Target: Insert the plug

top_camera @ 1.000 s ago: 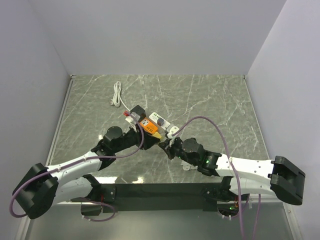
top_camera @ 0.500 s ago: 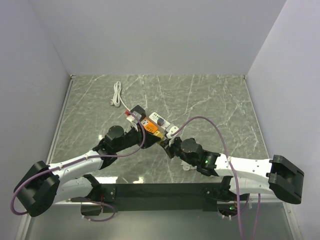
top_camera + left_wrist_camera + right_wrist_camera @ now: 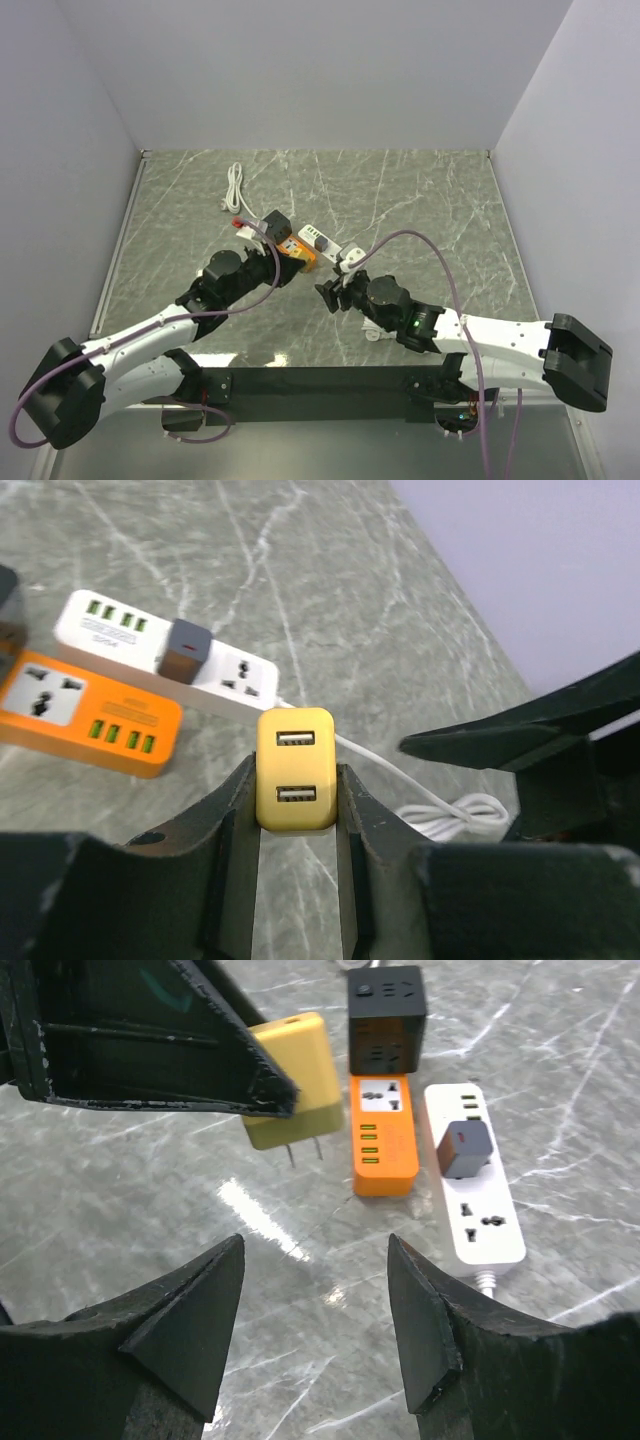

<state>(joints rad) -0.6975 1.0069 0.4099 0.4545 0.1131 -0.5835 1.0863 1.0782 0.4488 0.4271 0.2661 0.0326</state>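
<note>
The yellow plug [image 3: 295,780], a block with two USB ports, is clamped between my left gripper's [image 3: 296,772] fingers. In the right wrist view the plug [image 3: 290,1080] hangs above the table with its two prongs pointing down, just left of the orange power strip [image 3: 383,1135]. My right gripper [image 3: 315,1248] stands open and empty, a short way from the plug. In the top view it [image 3: 334,292] faces the left gripper [image 3: 280,258]. The white power strip [image 3: 478,1200] lies beside the orange one and carries a grey adapter [image 3: 462,1148].
A black cube socket [image 3: 387,1020] sits behind the orange strip [image 3: 300,252]. The white strip's cable [image 3: 450,805] lies bundled near my right arm. Another coiled white cable [image 3: 234,190] rests at the back left. Walls close off the table on three sides.
My right gripper has opened and let go of the plug, drawing back slightly. The left gripper closed on the plug and carried it a little back and left.
</note>
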